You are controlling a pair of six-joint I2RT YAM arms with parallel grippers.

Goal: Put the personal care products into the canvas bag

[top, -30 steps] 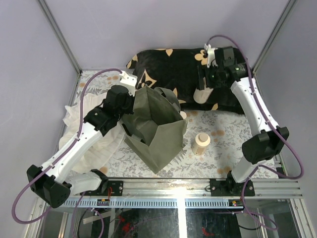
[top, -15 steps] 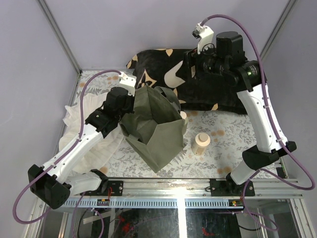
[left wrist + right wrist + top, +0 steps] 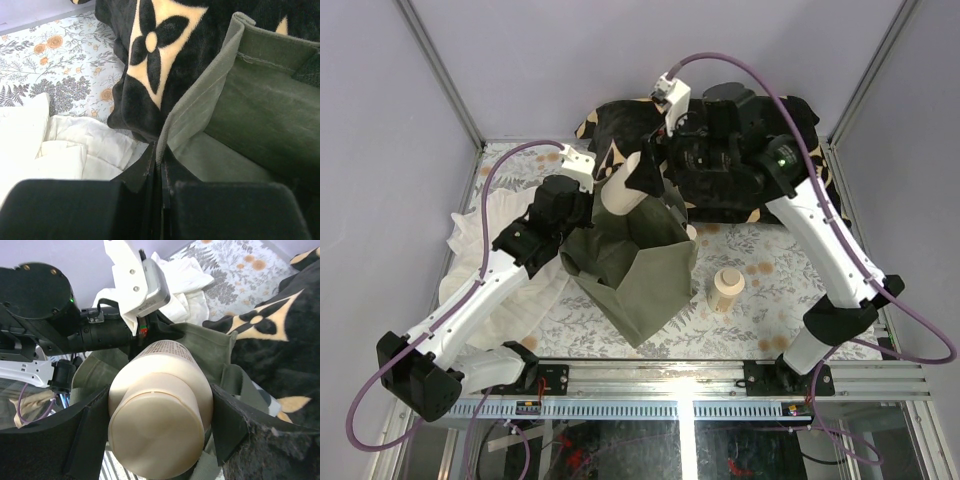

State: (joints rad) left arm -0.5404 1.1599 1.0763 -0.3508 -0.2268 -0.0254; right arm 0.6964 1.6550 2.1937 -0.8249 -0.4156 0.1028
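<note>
- Step in hand, by the look of it: delivery of one bottle to the bag mouth.
- Right end effector (image 3: pixel 638 185) clamped around a personal care bottle (image 3: pixel 620 193), one finger on either flank of the barrel, cap end toward the wrist camera.
- Hangs tilted over the far rim of the canvas bag (image 3: pixel 640 265), above the open mouth, not yet inside.
- Left end effector (image 3: pixel 161 167) pinched flat on the bag's left rim, with fabric squeezed in the closed grip, apparently propping the mouth open.
- Second bottle (image 3: pixel 726 289) upright on the bench (image 3: pixel 790 270), just right of the bag, untouched.
- Black cushion (image 3: pixel 730 195) behind the bag and white cloth (image 3: pixel 485 255) to its left, neither part of the job.
- Next, probably: lower the held bottle through the mouth, clear of the handles (image 3: pixel 245 385) and the folded right wall.
- Spread the fingers only once well below the rim.
- Calls for a firm left pinch meanwhile, against sagging of the soft walls and loss of the gap.
- After that, likely a reach for the bottle right of the bag.
</note>
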